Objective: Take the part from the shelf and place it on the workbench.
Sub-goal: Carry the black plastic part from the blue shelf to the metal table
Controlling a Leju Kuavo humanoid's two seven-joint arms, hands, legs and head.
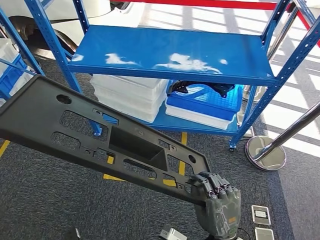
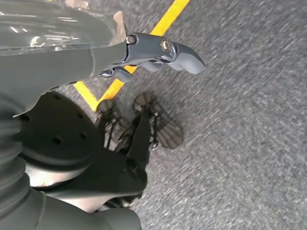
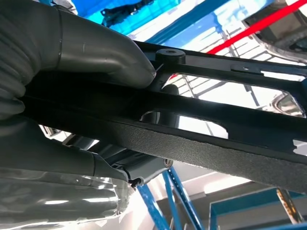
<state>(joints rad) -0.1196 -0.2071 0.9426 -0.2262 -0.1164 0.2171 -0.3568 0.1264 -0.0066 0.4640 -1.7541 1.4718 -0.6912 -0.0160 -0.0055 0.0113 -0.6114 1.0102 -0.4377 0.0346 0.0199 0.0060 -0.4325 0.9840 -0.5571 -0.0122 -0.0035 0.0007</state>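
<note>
The part (image 1: 94,130) is a long, flat black plastic panel with several cut-outs and a recess in its middle. It slants across the head view from the left edge to the lower right, held in the air in front of the blue shelf (image 1: 170,55). My right hand (image 1: 217,205) grips its near right end, fingers curled over the edge. In the right wrist view the thumb (image 3: 101,52) presses on the part (image 3: 217,129). My left hand (image 2: 145,52) hangs over the grey carpet with its fingers extended and nothing in them.
The shelf's upper board is bare and shiny. Below it lie stacked white trays (image 1: 128,92) and a blue crate (image 1: 205,100) with a dark item on it. A metal stanchion base (image 1: 266,152) stands at the right. Yellow floor tape (image 1: 183,167) and floor sockets (image 1: 261,215) mark the carpet.
</note>
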